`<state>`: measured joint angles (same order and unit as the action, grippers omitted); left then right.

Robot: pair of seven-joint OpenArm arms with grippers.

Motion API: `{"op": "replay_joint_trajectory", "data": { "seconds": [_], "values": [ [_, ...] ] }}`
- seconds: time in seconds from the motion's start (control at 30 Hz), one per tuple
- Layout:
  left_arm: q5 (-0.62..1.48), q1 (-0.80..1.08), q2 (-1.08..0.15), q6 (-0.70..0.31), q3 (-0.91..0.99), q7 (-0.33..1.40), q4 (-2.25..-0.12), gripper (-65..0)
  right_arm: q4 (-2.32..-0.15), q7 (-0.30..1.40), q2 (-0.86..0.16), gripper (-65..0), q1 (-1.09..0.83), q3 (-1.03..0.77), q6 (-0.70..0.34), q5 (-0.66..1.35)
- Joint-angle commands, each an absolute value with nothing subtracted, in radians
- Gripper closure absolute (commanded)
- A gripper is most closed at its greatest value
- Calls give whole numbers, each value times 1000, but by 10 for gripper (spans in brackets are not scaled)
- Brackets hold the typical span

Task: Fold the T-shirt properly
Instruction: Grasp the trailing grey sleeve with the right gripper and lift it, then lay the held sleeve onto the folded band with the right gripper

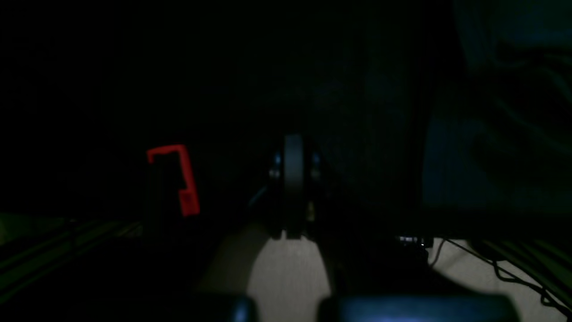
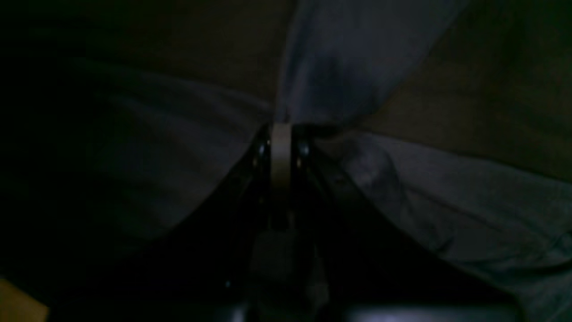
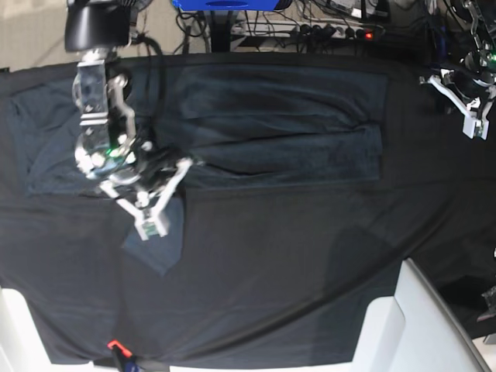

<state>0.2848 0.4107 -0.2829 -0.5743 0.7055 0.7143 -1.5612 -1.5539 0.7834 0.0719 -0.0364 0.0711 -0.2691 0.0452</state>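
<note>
Black tablecloth [image 3: 294, 279] covers nearly the whole work surface; the T-shirt [image 3: 287, 132] lies on its far half, only slightly lighter than the cloth. Progress, as I judge it: partly folded at best. The body reads as a wide flat band with straight top and bottom edges, maybe already doubled along its length, but the contrast is too poor to be sure. One sleeve end [image 3: 159, 244] still sticks out toward the near side as a loose flap, and more shirt fabric spreads to the far corner on my right arm's side. So the sleeve needs bringing in and the band still needs folding across. My right gripper [image 3: 149, 225] sits at the top of that flap, fingers together and pinched on T-shirt fabric; the right wrist view shows cloth bunched right at the closed tips [image 2: 280, 127]. My left gripper [image 3: 474, 124] is parked off at the opposite far corner, well clear of the shirt, fingers together on nothing, per the left wrist view. Room: the near half of the tablecloth is open for swinging the sleeve. Watch the white blocks [image 3: 422, 318] at the near edge and the cable clutter [image 3: 310, 27] beyond the far edge.
</note>
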Motion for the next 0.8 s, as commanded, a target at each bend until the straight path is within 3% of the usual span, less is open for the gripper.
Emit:
{"op": "replay_joint_trajectory", "data": {
  "seconds": [0.0,0.5,0.77],
  "values": [
    [292,410,-300,-573,713,699,-1575,0,-1583,768,77,0,-42,104,-268,54],
    [292,414,-300,-573,713,699,-1575,0,-1639,763,77,0,-131,549,-7,54],
    [292,414,-300,-573,713,699,-1575,0,-1638,765,76,0,-173,595,4,54]
  ]
}}
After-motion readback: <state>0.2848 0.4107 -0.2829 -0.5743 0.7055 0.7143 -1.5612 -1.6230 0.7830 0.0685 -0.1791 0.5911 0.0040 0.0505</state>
